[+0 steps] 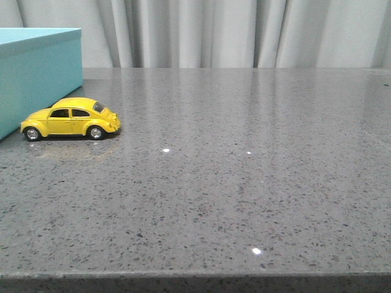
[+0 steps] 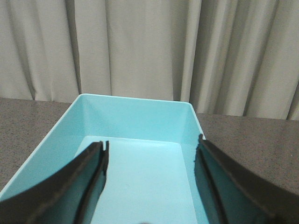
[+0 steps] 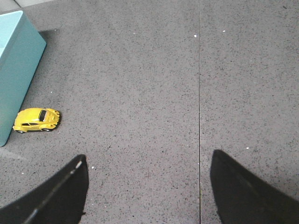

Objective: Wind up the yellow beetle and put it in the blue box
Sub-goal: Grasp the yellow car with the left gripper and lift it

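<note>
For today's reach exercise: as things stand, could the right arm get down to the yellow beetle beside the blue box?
Probably yes. The right gripper hangs open above bare table, and the yellow beetle sits uncovered; only the blue box close beside it crowds one side.

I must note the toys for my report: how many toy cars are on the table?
1. The yellow beetle stands on the grey table, close beside the blue box. The box interior, seen from the left wrist, shows no car.

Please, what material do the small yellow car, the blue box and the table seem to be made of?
Yellow beetle: glossy painted body, metal or hard plastic, with shiny highlights; tyres look like rubber.
Blue box: matte, probably cardboard; plain dull sides, thin walls.
Table: polished grey speckled stone or a composite; it reflects the curtain and lights.
</note>
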`<state>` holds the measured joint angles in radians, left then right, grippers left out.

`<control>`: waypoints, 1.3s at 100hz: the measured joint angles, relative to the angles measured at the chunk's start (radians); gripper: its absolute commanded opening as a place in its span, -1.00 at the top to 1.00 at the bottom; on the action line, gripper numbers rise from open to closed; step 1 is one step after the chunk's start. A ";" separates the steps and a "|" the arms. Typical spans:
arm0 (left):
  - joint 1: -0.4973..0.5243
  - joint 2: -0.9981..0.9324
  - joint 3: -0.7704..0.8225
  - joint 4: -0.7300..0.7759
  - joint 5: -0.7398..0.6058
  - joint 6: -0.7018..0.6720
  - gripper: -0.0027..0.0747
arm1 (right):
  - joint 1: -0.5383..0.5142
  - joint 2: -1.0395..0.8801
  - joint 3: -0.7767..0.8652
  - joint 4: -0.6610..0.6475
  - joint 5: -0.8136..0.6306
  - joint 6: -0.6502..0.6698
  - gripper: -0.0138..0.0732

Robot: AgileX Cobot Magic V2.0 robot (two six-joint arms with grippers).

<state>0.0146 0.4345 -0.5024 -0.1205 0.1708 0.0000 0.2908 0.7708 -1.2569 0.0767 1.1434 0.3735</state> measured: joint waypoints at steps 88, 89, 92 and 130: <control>-0.409 0.557 -0.361 0.002 0.348 0.646 -0.27 | 0.000 0.000 0.000 0.002 0.000 -0.002 -0.56; -0.409 0.570 -0.371 0.002 0.352 0.661 -0.27 | 0.000 0.000 0.000 0.002 0.000 -0.002 -0.56; -0.416 0.596 -0.390 0.002 0.373 0.690 -0.27 | 0.000 0.000 0.000 0.002 0.000 -0.002 -0.56; -0.421 0.936 -0.681 0.011 0.664 0.918 -0.26 | 0.000 0.000 0.000 0.002 -0.020 0.000 -0.56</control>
<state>-0.4067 1.3708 -1.1836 -0.1091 0.8344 0.9182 0.2908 0.7708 -1.2569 0.0782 1.1233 0.3738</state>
